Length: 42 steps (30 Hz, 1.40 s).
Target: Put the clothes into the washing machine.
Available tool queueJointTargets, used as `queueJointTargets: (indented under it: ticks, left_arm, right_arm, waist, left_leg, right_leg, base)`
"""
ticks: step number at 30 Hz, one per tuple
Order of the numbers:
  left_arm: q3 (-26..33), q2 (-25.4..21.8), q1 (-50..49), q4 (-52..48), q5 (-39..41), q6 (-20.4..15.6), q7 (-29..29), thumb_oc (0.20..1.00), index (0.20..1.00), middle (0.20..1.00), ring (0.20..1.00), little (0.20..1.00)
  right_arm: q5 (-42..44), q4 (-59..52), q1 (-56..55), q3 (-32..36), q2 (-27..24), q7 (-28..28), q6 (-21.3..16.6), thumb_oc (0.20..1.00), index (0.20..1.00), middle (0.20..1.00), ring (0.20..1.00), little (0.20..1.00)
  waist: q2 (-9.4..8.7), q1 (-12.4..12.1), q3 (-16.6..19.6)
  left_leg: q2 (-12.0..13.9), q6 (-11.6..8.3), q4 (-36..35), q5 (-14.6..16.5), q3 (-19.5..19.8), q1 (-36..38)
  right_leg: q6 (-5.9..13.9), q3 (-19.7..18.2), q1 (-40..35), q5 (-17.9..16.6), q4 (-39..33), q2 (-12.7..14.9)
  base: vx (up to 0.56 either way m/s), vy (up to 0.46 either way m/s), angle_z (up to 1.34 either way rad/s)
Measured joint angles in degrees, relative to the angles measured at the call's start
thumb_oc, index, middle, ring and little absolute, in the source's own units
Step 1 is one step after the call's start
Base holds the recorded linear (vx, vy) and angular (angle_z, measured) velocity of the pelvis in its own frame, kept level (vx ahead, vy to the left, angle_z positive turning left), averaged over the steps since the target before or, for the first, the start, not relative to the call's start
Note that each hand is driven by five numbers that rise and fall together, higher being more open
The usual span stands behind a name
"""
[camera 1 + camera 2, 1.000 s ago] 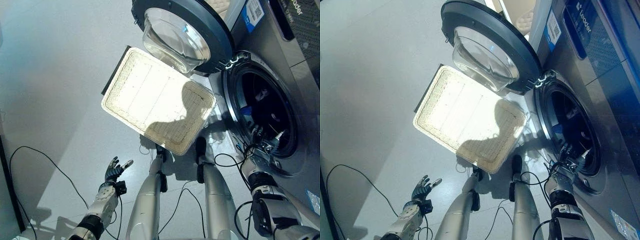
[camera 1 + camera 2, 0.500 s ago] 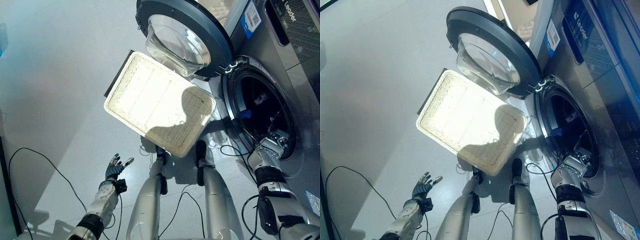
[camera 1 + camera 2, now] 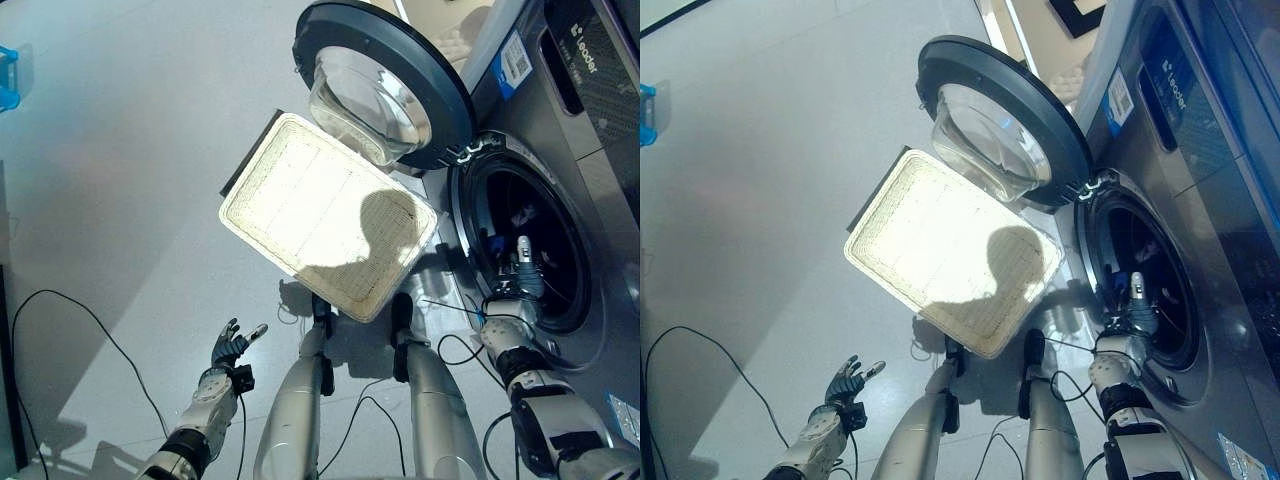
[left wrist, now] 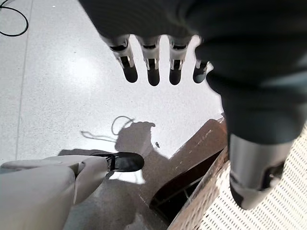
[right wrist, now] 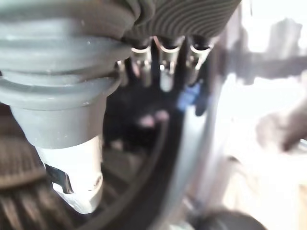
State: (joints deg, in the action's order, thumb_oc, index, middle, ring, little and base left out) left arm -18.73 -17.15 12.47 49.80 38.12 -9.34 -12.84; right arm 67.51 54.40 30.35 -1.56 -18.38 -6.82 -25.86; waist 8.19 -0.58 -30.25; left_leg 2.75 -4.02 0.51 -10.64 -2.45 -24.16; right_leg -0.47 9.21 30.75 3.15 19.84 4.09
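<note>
The washing machine (image 3: 590, 130) stands at the right with its round door (image 3: 385, 80) swung open. Dark clothes (image 5: 144, 115) with pink spots and a blue piece (image 5: 189, 98) lie inside the drum (image 3: 530, 215). My right hand (image 3: 520, 268) is at the drum's lower front rim, fingers (image 5: 165, 64) straight and pointing into the opening, holding nothing. My left hand (image 3: 232, 345) hangs low over the floor at the left, open, with its fingers (image 4: 151, 67) spread. A shallow white woven basket (image 3: 320, 220) sits empty on a low stand by the door.
The basket's rim (image 4: 288, 191) is close to my left hand. Grey floor spreads out to the left. A small blue object (image 3: 5, 75) sits at the far left edge. The open door overhangs the basket's far corner.
The whole view has shifted. My right hand has come from the drum's lower part to its front rim, and its fingers now point into the opening. The left hand has stayed where it was.
</note>
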Motion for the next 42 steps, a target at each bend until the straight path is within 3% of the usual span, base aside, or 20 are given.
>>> queueJointTargets:
  ticks: [6, 10, 13, 17, 22, 27, 33, 42]
  left_arm:
    - [1.54, 1.51, -0.08, 3.32, -1.41, 0.08, 0.91, 1.0, 1.0, 1.0, 1.0, 1.0]
    - [2.31, 1.23, -0.3, 5.88, -2.87, 0.06, 1.74, 1.0, 1.0, 1.0, 1.0, 1.0]
    - [2.5, 1.4, -0.37, 7.68, -4.15, 0.03, 3.04, 1.0, 1.0, 1.0, 1.0, 1.0]
    - [2.73, 1.1, -3.06, 10.13, -8.21, -0.15, 6.7, 1.0, 1.0, 1.0, 1.0, 1.0]
    - [1.98, 1.31, -5.41, 13.63, -13.67, 0.59, 13.56, 1.0, 1.0, 1.0, 1.0, 1.0]
    - [1.18, 2.03, -9.26, 15.76, -17.33, 1.51, 19.47, 1.0, 1.0, 1.0, 1.0, 1.0]
    - [0.75, 3.41, -9.77, 16.66, -17.05, 2.2, 20.95, 1.0, 1.0, 1.0, 1.0, 1.0]
    - [0.75, 3.85, -9.65, 16.41, -17.07, 2.58, 20.81, 1.0, 1.0, 1.0, 1.0, 1.0]
  right_arm:
    - [-13.86, 5.05, -5.18, -6.69, 2.49, 4.8, 5.08, 1.0, 1.0, 1.0, 1.0, 1.0]
    - [-20.23, 7.35, -7.8, -8.13, 2.62, 4.9, 6.63, 1.0, 1.0, 1.0, 1.0, 1.0]
    - [-34.01, 10.22, -9.58, -13.55, 1.31, 1.79, 9.23, 1.0, 1.0, 1.0, 1.0, 1.0]
    - [-50.92, 13.2, -14.48, -17.73, 1.46, 1.49, 15.66, 1.0, 1.0, 1.0, 1.0, 1.0]
    - [-62.07, 14.86, -18.24, -20.18, 1.79, 4.23, 20.41, 1.0, 1.0, 1.0, 1.0, 1.0]
    - [-65.32, 15.63, -21.2, -20.95, 2.47, 6.19, 21.96, 1.0, 1.0, 1.0, 1.0, 1.0]
    - [-66.43, 15.36, -22.8, -21.58, 5.1, 5.81, 20.8, 1.0, 1.0, 1.0, 1.0, 1.0]
    - [-66.88, 13.17, -24.35, -21.68, 5.72, 4.64, 18.9, 1.0, 1.0, 1.0, 1.0, 1.0]
  waist:
    - [-0.8, -0.35, 0.18]
    - [-2.03, -0.31, 0.93]
    - [-2.06, -0.33, 0.99]
    - [-3.18, -0.94, 8.15]
    - [-4.46, -1.95, 10.93]
    - [-6.14, -1.8, 16.4]
    - [-8.15, -1.77, 21.49]
    - [-7.75, -1.52, 24.23]
  left_leg:
    - [-0.36, 0.43, -0.82, -0.29, 0.88, 4.51]
    - [-0.78, 0.91, -1.78, 0.23, 0.92, 7.79]
    - [-1.04, 1.5, -3.39, -0.05, 0.97, 13.13]
    - [-1.08, 1.78, -4.94, 0.72, 1.28, 15.58]
    - [-1.08, 1.92, -5.5, 1.34, 1.62, 18.51]
    - [-1.08, 1.8, -5.57, 2.76, 1.04, 21.52]
    - [-1.04, 1.48, -5.8, 3.69, 0.88, 23.64]
    - [-0.87, 1.73, -5.9, 4.8, 0.77, 27.63]
  right_leg:
    - [0.56, 0.74, -5.57, -0.31, -1.91, 0.22]
    - [1.31, 0.7, -9.54, -0.83, -4.09, 0.8]
    - [1.69, 1.1, -15.85, -2.05, -7.19, 0.88]
    - [2.89, 1.71, -19.8, -2.63, -11.32, 0.51]
    - [3.14, 2.41, -25.04, -4.26, -16.35, 0.0]
    - [3.29, 2.33, -29.68, -5.17, -20.64, -0.29]
    - [3.12, 2.16, -32.75, -5.45, -22.78, -0.9]
    - [2.97, 1.99, -36.92, -5.13, -23.76, -0.92]
  base:
    - [-0.03, 0.158, 0.08]
    - [-0.04, 0.183, 0.04]
    - [-0.03, 0.182, 0.04]
    - [0.0, 0.138, 0.07]
    - [0.04, 0.096, 0.04]
    - [0.04, 0.075, -0.03]
    - [0.05, 0.035, -0.02]
    - [0.05, 0.008, 0.0]
